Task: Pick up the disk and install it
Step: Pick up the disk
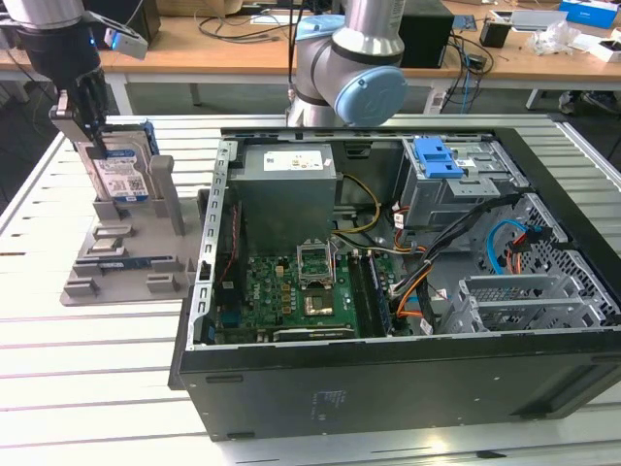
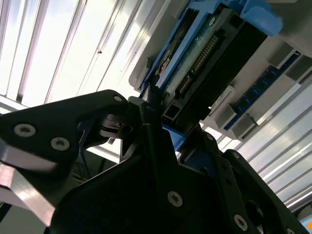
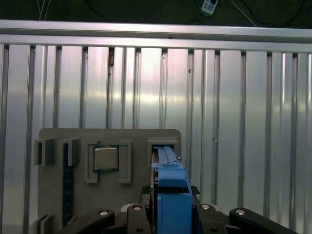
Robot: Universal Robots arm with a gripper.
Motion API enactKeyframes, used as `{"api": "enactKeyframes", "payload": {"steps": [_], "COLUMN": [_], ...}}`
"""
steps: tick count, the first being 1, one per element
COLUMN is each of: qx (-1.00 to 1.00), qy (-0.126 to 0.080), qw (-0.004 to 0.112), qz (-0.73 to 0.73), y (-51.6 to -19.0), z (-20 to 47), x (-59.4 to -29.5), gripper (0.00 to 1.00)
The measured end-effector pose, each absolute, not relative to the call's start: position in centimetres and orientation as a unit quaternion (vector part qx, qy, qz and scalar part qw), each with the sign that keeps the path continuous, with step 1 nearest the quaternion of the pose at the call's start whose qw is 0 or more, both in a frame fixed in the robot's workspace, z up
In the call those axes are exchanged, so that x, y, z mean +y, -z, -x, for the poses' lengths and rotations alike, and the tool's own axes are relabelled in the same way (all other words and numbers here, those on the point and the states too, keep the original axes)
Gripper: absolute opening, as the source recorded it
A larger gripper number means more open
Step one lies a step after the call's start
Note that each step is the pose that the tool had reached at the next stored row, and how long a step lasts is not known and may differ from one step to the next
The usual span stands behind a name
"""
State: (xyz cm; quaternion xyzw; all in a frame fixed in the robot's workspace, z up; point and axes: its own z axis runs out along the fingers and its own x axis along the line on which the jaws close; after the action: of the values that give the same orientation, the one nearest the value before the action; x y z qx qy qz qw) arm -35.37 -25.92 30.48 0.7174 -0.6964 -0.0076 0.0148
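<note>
Disk [image 1: 121, 173] is standing on edge in a grey holder [image 1: 116, 260] at the exterior view's left, its white-and-blue label facing the camera and its lower part sitting between the holder's uprights; whether it is resting on the holder's floor or hanging just clear of it, I cannot tell; gripper [image 1: 87, 131] is hanging directly over the disk and pinching its upper end; in the first wrist view the black fingers [image 3: 136, 208] are pressing in from both sides of the blue rail that is running along the disk's [image 3: 170, 187] top edge, with no gap showing; in the second wrist view the disk [image 2: 204, 53] is showing edge-on, green circuit board and blue rail facing the lens, and the gripper's dark linkage is crowding in close below it; holder [image 3: 141, 137] is also carrying a square silver chip [image 3: 106, 158] in a pocket just beside the disk's slot; holder is sitting on a slatted metal table [image 1: 78, 388], touching or nearly touching the side of an open black case [image 1: 388, 383]; case is lying on its side with the motherboard [image 1: 291, 291] exposed; at its far corner a grey bay [image 1: 466, 189] is wearing a blue latch [image 1: 437, 155] on top, well apart from the disk; arm [image 1: 364, 68] is rising behind the case
</note>
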Motion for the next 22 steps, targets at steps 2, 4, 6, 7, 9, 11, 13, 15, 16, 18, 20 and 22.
{"api": "enactKeyframes", "payload": {"steps": [2,4,6,7,9,11,13,15,16,18,20,22], "qx": [-0.696,-0.696,-0.696,-0.696,-0.696,-0.696,-0.696,-0.696,-0.696,-0.696,-0.696,-0.696], "qy": [0.008,0.008,0.008,0.008,0.008,0.008,0.008,0.008,0.008,0.008,0.008,0.008], "qw": [0.015,0.015,0.015,0.015,0.015,0.015,0.015,0.015,0.015,0.015,0.015,0.015], "qz": [-0.717,-0.717,-0.717,-0.717,-0.717,-0.717,-0.717,-0.717,-0.717,-0.717,-0.717,-0.717], "y": [-31.7,-32.7,-33.9,-34.6,-35.8,-36.4,-36.7,-37.2,-37.5,-37.8,-38.1,-38.4], "z": [35.4,35.4,35.4,35.4,35.4,35.4,35.4,35.4,35.4,35.4,35.4,35.4], "x": [-25.9,-25.9,-25.8,-25.8,-25.8,-25.8,-25.8,-25.8,-25.8,-25.8,-25.8,-25.8], "gripper": [0.37,0.37,0.37,0.37,0.37,0.37,0.37,0.37,0.37,0.37,0.37,0.37]}}
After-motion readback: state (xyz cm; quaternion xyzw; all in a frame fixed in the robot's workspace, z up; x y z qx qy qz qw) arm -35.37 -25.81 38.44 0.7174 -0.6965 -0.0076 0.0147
